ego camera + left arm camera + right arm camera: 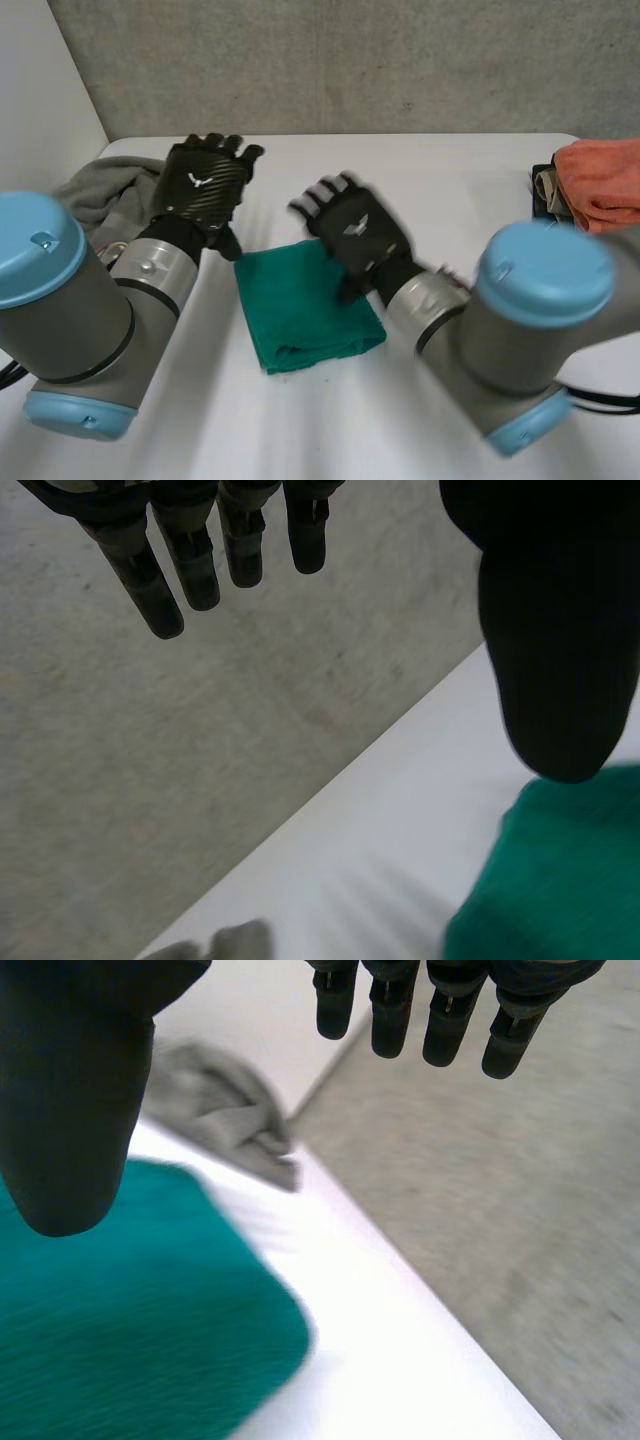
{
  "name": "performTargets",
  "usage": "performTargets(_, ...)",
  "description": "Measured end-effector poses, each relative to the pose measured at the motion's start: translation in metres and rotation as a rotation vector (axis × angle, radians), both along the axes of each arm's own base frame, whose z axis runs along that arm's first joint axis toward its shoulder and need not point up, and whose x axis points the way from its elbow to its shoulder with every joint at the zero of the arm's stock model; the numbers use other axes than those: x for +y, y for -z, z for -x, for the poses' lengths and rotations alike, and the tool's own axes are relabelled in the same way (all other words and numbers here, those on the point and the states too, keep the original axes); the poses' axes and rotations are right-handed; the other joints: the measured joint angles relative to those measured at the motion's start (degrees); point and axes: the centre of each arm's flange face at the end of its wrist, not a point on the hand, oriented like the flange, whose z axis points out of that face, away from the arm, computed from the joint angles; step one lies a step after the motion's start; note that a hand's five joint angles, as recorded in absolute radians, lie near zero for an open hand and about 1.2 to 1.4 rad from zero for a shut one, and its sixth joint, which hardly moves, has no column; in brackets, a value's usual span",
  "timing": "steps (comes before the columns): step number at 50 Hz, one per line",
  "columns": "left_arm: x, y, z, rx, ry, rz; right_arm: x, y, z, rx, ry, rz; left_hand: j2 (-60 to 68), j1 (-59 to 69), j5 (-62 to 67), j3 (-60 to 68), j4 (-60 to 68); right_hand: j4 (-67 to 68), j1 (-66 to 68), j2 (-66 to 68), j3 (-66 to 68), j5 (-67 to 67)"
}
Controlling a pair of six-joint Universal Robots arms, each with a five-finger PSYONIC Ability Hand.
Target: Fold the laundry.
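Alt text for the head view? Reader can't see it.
A folded green cloth lies on the white table between the robot's two open black hands, neither holding anything: left hand by its far left corner, right hand over its right side. A crumpled grey cloth lies at the left, an orange cloth at the right edge.

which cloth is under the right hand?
The green cloth, folded, below the right hand. The grey cloth lies bunched far left; the orange cloth far right.

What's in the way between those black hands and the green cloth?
Nothing visible. The left hand and the right hand are both open at the far corners of the green cloth. The grey cloth and the orange cloth lie off to the sides.
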Motion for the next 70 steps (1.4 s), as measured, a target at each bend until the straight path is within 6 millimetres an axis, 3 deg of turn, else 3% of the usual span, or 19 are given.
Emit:
performTargets(3, 0.012, -0.005, 0.01, 0.045, 0.042, -0.049, -0.02, -0.015, 0.012, -0.08, 0.063, -0.096, 0.0, 0.0, 0.0, 0.0, 0.0, 0.0, 0.0, 0.0, 0.0, 0.0)
performTargets(7, 0.024, -0.002, 0.022, 0.079, 0.083, -0.145, -0.036, -0.011, 0.015, -0.088, 0.102, -0.234, 0.0, 0.0, 0.0, 0.0, 0.0, 0.0, 0.0, 0.0, 0.0, 0.0)
performTargets(11, 0.028, 0.015, 0.031, 0.079, 0.094, -0.258, -0.046, 0.003, 0.011, -0.04, 0.121, -0.364, 0.0, 0.0, 0.0, 0.0, 0.0, 0.0, 0.0, 0.0, 0.0, 0.0)
performTargets(14, 0.027, 0.039, 0.036, 0.05, 0.062, -0.363, -0.053, 0.02, 0.005, 0.014, 0.126, -0.466, 0.0, 0.0, 0.0, 0.0, 0.0, 0.0, 0.04, 0.0, 0.0, 0.0)
performTargets(20, 0.019, 0.081, 0.028, -0.057, -0.067, -0.508, -0.062, 0.05, -0.005, 0.098, 0.116, -0.603, 0.0, 0.0, 0.0, 0.0, 0.0, 0.0, 0.0, 0.0, 0.04, 0.0)
performTargets(27, 0.01, 0.099, 0.01, -0.127, -0.162, -0.577, -0.066, 0.063, -0.006, 0.197, 0.116, -0.617, 0.0, 0.0, 0.0, 0.0, 0.0, 0.0, -0.11, 0.0, 0.0, 0.0)
performTargets(33, 0.009, 0.077, 0.004, -0.095, -0.153, -0.537, -0.069, 0.039, -0.004, 0.226, 0.147, -0.482, -0.01, 0.0, -0.01, 0.0, 0.0, -0.01, -0.15, 0.0, 0.0, -0.01)
performTargets(39, 0.008, 0.025, 0.01, 0.018, -0.066, -0.414, -0.06, 0.011, 0.0, 0.227, 0.153, -0.298, -0.05, 0.0, -0.01, -0.01, 0.0, -0.01, -0.15, 0.0, 0.0, -0.01)
performTargets(42, 0.007, 0.01, 0.011, 0.05, -0.037, -0.377, -0.054, 0.007, 0.001, 0.231, 0.146, -0.248, -0.05, 0.0, -0.01, -0.01, 0.0, 0.0, -0.15, 0.0, 0.0, -0.01)
performTargets(43, 0.006, -0.007, 0.012, 0.091, 0.003, -0.329, -0.042, 0.006, 0.001, 0.235, 0.13, -0.195, -0.05, 0.0, -0.01, -0.01, 0.0, -0.01, -0.15, 0.0, 0.0, 0.0)
performTargets(45, 0.003, -0.024, 0.013, 0.127, 0.051, -0.282, -0.026, 0.008, 0.0, 0.24, 0.105, -0.147, -0.05, 0.0, -0.01, -0.01, 0.0, -0.01, -0.15, 0.0, 0.0, -0.01)
performTargets(49, 0.002, -0.048, 0.016, 0.167, 0.19, -0.223, 0.01, 0.026, 0.0, 0.25, 0.046, -0.106, -0.05, 0.0, -0.01, -0.01, 0.0, -0.01, -0.15, 0.0, 0.0, -0.01)
performTargets(54, 0.013, -0.056, 0.026, 0.163, 0.432, -0.225, 0.044, 0.056, -0.001, 0.256, -0.017, -0.098, -0.05, 0.0, -0.01, -0.01, 0.0, -0.01, -0.15, -0.01, 0.0, -0.01)
performTargets(57, 0.023, -0.056, 0.031, 0.153, 0.568, -0.243, 0.053, 0.073, -0.003, 0.253, -0.036, -0.09, -0.05, 0.0, -0.01, -0.01, 0.0, -0.01, -0.15, -0.01, 0.0, -0.01)
performTargets(61, 0.03, -0.054, 0.034, 0.145, 0.665, -0.263, 0.051, 0.089, -0.008, 0.234, -0.04, -0.067, -0.05, 0.0, -0.01, -0.01, 0.0, -0.01, -0.15, -0.01, 0.0, -0.01)
performTargets(70, 0.032, -0.052, 0.035, 0.143, 0.672, -0.268, 0.034, 0.094, -0.023, 0.19, -0.04, -0.013, -0.05, 0.0, -0.01, -0.01, 0.0, 0.49, 0.06, 0.21, 0.67, 0.64)
